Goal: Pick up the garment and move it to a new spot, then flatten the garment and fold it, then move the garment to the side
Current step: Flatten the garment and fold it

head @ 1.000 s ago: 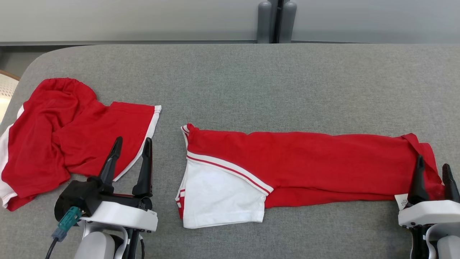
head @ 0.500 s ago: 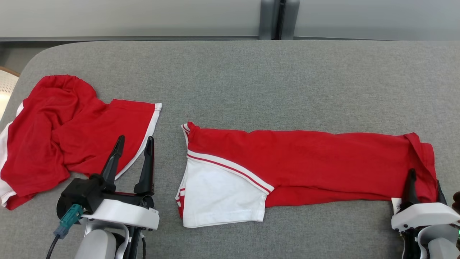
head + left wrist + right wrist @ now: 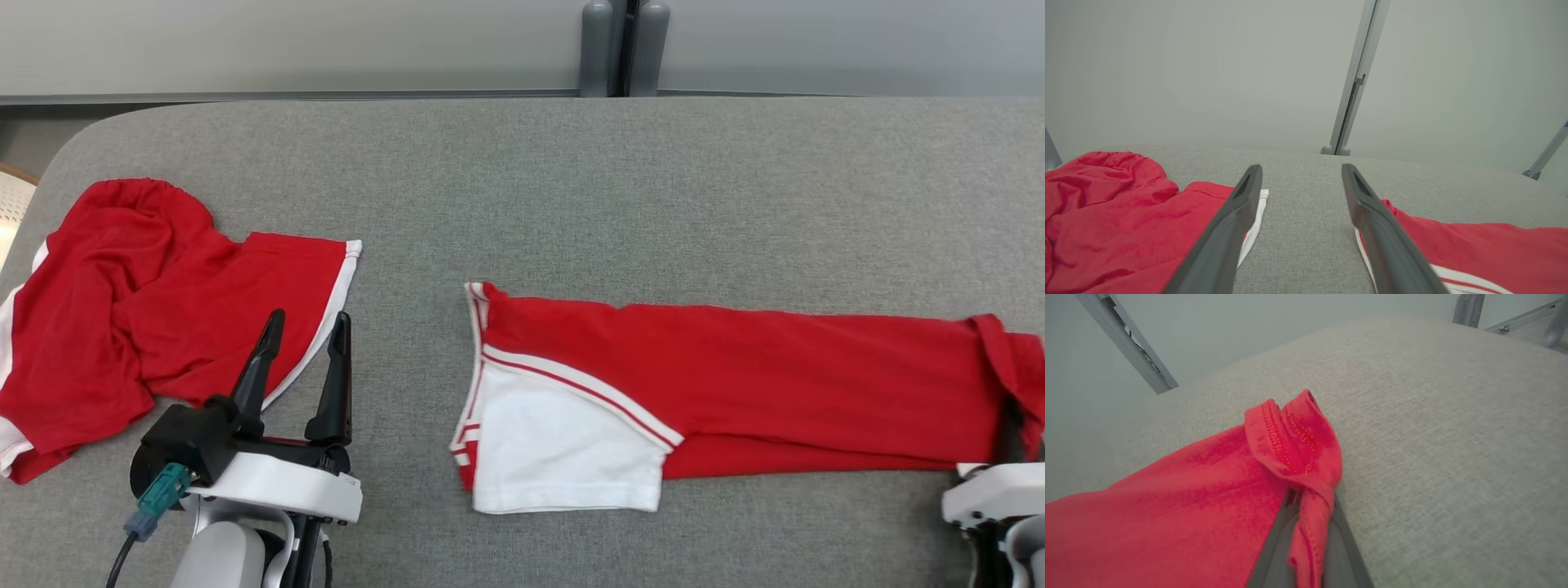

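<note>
Garment point(image 3: 735, 384) lies as a long red band along the near part of the grey worktop point(image 3: 571, 180), running from about the middle to the right edge, with a white panel trimmed in red and white stripes at its left end. By the near right corner the right tool point(image 3: 1012, 425) is clamped narrow on the garment's bunched right end; the right wrist view shows the stitched red hem pinched between the dark fingers point(image 3: 1274, 559) and standing up in a ridge above them. Toward the near left corner the left tool point(image 3: 306, 317) has its fingers spread wide, holding nothing, its tips at the white-trimmed edge of a second red garment point(image 3: 147, 310), which lies crumpled by the left edge, apart from the first. Beyond the far edge two grey posts point(image 3: 624, 49) stand against a pale wall.
</note>
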